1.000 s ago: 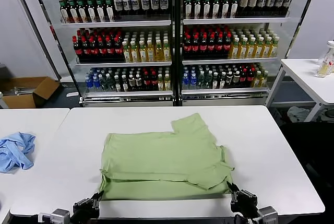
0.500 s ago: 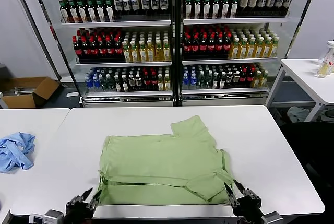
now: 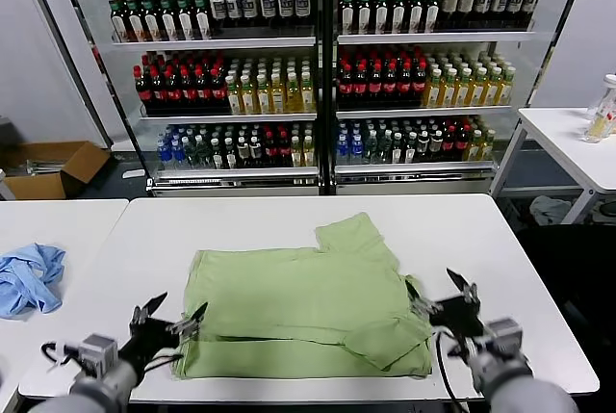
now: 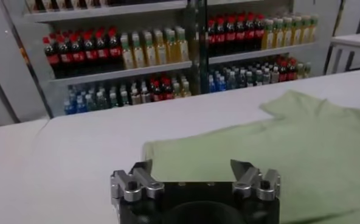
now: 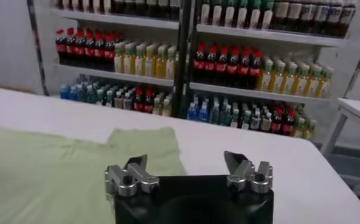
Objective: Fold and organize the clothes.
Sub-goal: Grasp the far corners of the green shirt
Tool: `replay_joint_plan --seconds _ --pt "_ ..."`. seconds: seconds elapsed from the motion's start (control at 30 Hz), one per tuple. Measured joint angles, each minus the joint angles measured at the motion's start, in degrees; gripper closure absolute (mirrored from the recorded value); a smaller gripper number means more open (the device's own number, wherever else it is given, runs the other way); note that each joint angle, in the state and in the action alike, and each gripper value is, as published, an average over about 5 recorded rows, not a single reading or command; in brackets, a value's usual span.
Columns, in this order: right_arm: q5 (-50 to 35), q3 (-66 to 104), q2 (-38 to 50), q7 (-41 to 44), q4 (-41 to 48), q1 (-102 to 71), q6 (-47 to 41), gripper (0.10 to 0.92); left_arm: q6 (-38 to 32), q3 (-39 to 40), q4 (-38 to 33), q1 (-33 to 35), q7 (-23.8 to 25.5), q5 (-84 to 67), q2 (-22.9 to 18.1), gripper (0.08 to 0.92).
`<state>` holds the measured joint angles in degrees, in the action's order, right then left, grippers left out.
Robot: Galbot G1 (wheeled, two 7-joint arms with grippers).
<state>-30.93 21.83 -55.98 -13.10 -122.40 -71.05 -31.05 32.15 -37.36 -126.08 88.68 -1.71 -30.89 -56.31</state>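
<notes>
shirt: light green polo shirt [image 3: 303, 307] lay partly folded on the white table [image 3: 500, 278], near its front edge; one sleeve stuck out toward the shelves, hem strip doubled along the near side
left gripper: left gripper [image 3: 171, 320] was just off the shirt's left front corner, above the table; jaws spread, holding nothing, fingers [image 4: 134, 181] clear of cloth
right gripper: right gripper [image 3: 440, 299] was at the shirt's right edge, by the folded flap; jaws spread, empty
shirt surroundings: light blue garment [image 3: 29, 276] was bunched on the side table [image 3: 58, 216], well left of the shirt; bottle shelves [image 3: 318, 66] stood beyond the shirt, behind the table
</notes>
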Motion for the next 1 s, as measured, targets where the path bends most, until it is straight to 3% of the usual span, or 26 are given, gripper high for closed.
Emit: replay_joint_plan --seconds 0.57,1.0 --pt "-1.6 -15.3 -9.4 0.1 31.5 31.0 -1.1 0.203 0.5 11.6 23.4 -25.3 2.5 -2.4 1.9 0.177" --pt "1.3 -18.1 -18.8 1.2 51.9 41.0 1.7 0.203 -0.7 16.7 37.8 -35.8 6.0 -0.5 0.6 0.177"
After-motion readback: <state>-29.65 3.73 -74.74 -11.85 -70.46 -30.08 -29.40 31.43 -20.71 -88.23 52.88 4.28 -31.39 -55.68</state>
